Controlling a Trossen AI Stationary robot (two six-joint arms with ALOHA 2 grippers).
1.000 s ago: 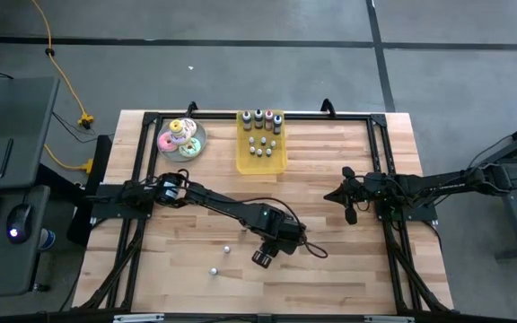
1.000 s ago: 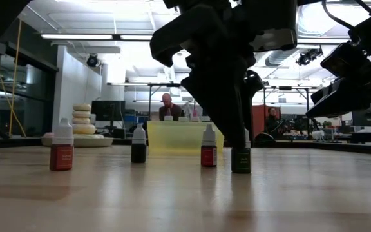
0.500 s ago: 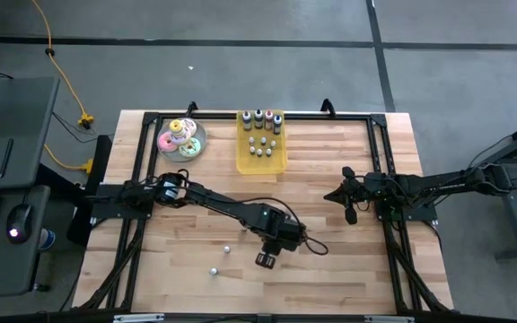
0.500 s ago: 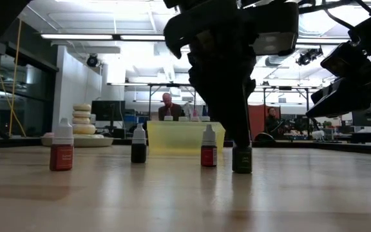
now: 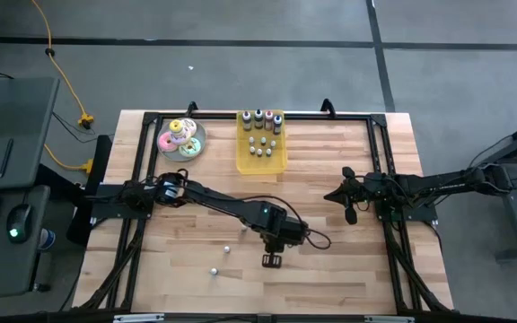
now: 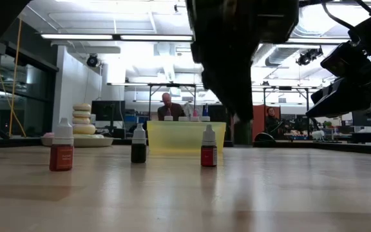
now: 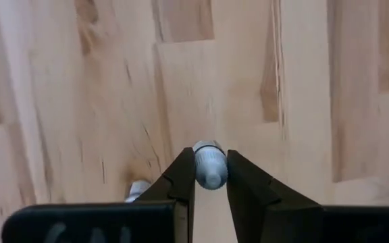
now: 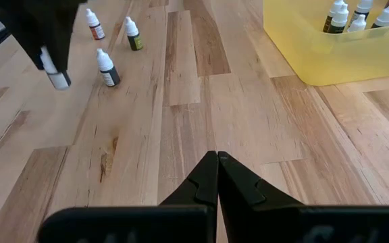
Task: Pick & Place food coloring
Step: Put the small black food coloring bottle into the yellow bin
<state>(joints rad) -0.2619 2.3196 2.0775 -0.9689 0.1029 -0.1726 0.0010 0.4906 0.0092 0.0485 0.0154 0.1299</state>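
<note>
My left gripper (image 5: pixel 272 260) hangs over the near middle of the table, shut on one small dark food coloring bottle (image 6: pixel 241 133) with a whitish cap (image 7: pixel 209 164). Three more bottles (image 6: pixel 61 153) (image 6: pixel 138 149) (image 6: pixel 208 151) stand upright on the wood nearby. Several others stand in the yellow tray (image 5: pixel 260 144) at the far edge. My right gripper (image 8: pixel 216 159) is shut on nothing and waits at the table's right side (image 5: pixel 349 205). My left gripper pinches the bottle at its cap end (image 7: pixel 208 177) between its two fingers. The fingers come steeply from above, pointing down. The bottle hangs upright below them, its dark body (image 6: pixel 241 135) clear of the table.
A plate of pastel donuts (image 5: pixel 180 137) sits at the far left, beside the yellow tray. The black frame rails (image 5: pixel 142 179) run along the table's left, right and far sides. Bare wood lies between the loose bottles and the tray.
My left gripper has rolled about its own axis over the dark bottle and then risen. The bottle, which stood on the table between the fingers a second ago, is now lifted clear and stays upright. The other bottles have kept their places.
</note>
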